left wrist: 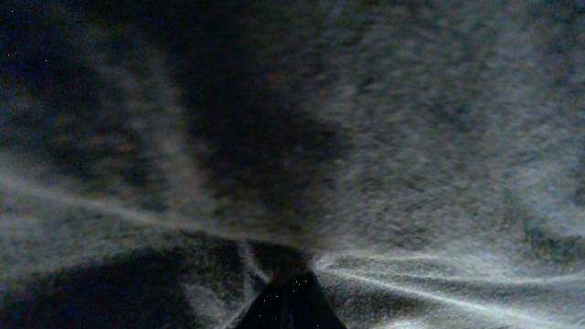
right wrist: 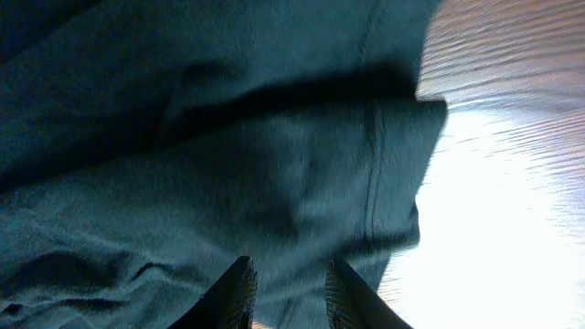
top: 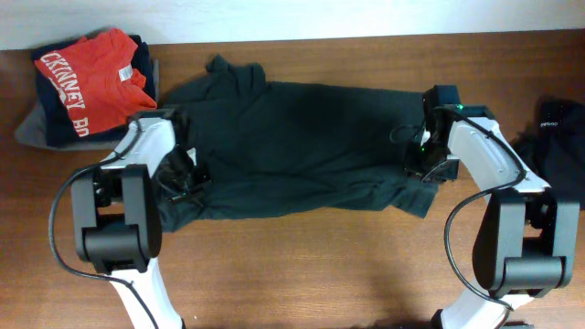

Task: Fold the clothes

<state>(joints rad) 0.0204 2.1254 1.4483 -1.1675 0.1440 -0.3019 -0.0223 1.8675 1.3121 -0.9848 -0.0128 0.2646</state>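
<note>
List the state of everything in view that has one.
dark green T-shirt, spread out, left edge bunched
left gripper, shut on the dark green T-shirt
right gripper, slightly open over the T-shirt's right hem
red shirt, folded
black garment, crumpled, far right

Front strip of the table [top: 302,265] between the left arm [top: 119,219] and right arm [top: 512,228] is bare wood, open to pass. The centre is covered by the dark green shirt [top: 292,146]. Obstacles at the margins: a heap topped by the red shirt [top: 91,78] at far left, and a black garment [top: 559,137] at the right edge.
</note>
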